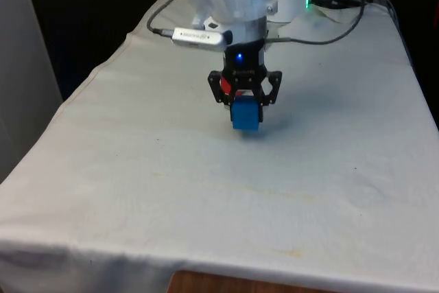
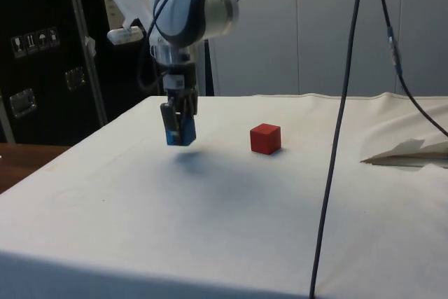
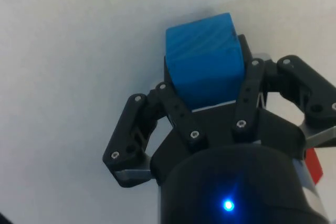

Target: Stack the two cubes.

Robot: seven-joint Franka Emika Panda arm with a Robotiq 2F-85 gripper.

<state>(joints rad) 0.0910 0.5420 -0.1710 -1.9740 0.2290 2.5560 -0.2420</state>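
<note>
The black two-finger end effector [image 1: 245, 109] was clamped on the small blue cube [image 1: 245, 115], one finger on each side of it. In the side view the blue cube [image 2: 176, 133] hung in the air above the white cloth tabletop [image 2: 210, 201], with its shadow on the cloth under it. The small red cube [image 2: 265, 138] sat flat on the tabletop, near the end effector [image 2: 179, 129] but apart from it, off to the side view's right. In the front view a bit of the red cube [image 1: 225, 86] peeked out from behind the end effector. To do this step well, the arm likely needed to carry the blue cube across until it was right over the red one, keep it high enough so it did not knock the red cube, and turn it so the sides lined up. Then it could go down slowly and let go only once the blue cube [image 3: 205, 61] rested flat on top.
</note>
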